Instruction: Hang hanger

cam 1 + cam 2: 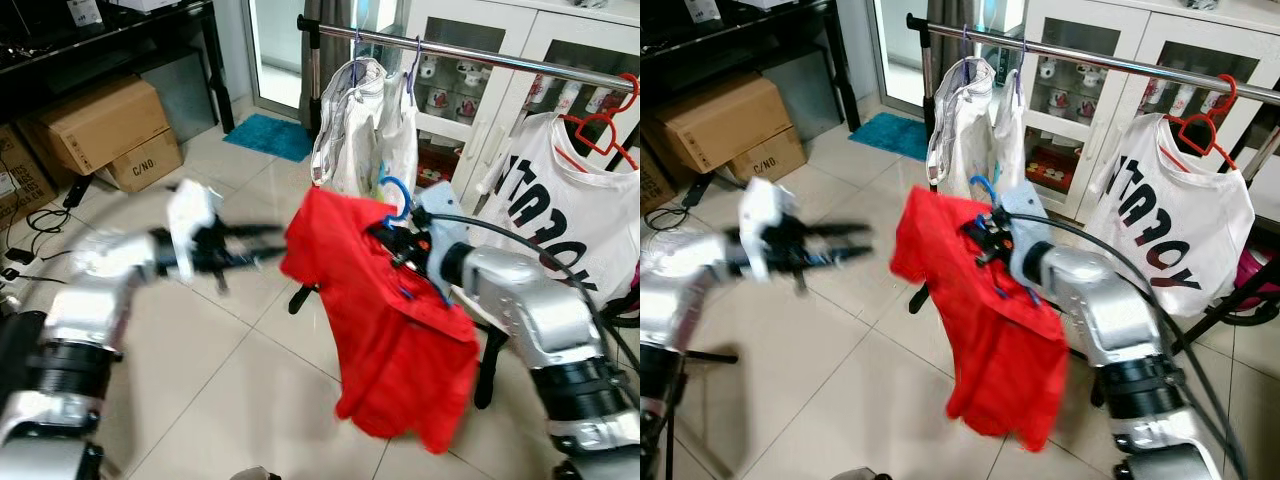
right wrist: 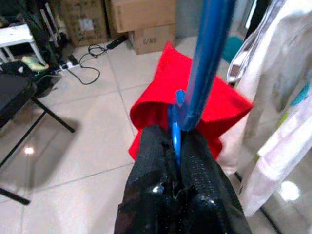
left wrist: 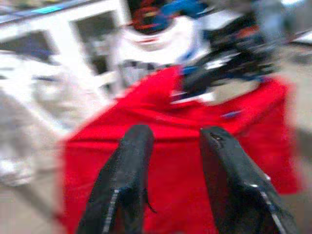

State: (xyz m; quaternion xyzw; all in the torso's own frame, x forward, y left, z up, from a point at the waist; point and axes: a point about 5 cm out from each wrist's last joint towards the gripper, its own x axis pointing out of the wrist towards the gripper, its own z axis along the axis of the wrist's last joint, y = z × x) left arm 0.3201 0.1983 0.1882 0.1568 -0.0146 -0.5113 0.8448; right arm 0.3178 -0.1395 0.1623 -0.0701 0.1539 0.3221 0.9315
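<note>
A red shirt [image 1: 400, 330] hangs on a blue hanger whose hook [image 1: 397, 192] sticks up above its collar. My right gripper [image 1: 385, 238] is shut on the blue hanger [image 2: 204, 63] just below the hook, holding it in front of and below the metal clothes rail [image 1: 480, 52]. In the right wrist view the right gripper's fingertips [image 2: 176, 134] pinch the blue stem, with the red shirt [image 2: 195, 102] beneath. My left gripper [image 1: 270, 243] is blurred, open and holding nothing, and points at the shirt's left edge. In the left wrist view its fingers [image 3: 131, 161] stand apart before the red cloth.
White garments [image 1: 365, 130] and a white printed T-shirt [image 1: 570, 210] on a red hanger [image 1: 610, 125] hang on the rail. A white glass-door cabinet [image 1: 470, 100] stands behind. Cardboard boxes [image 1: 100, 125] and floor cables [image 1: 30, 240] lie left, with a blue mat [image 1: 268, 135] beyond.
</note>
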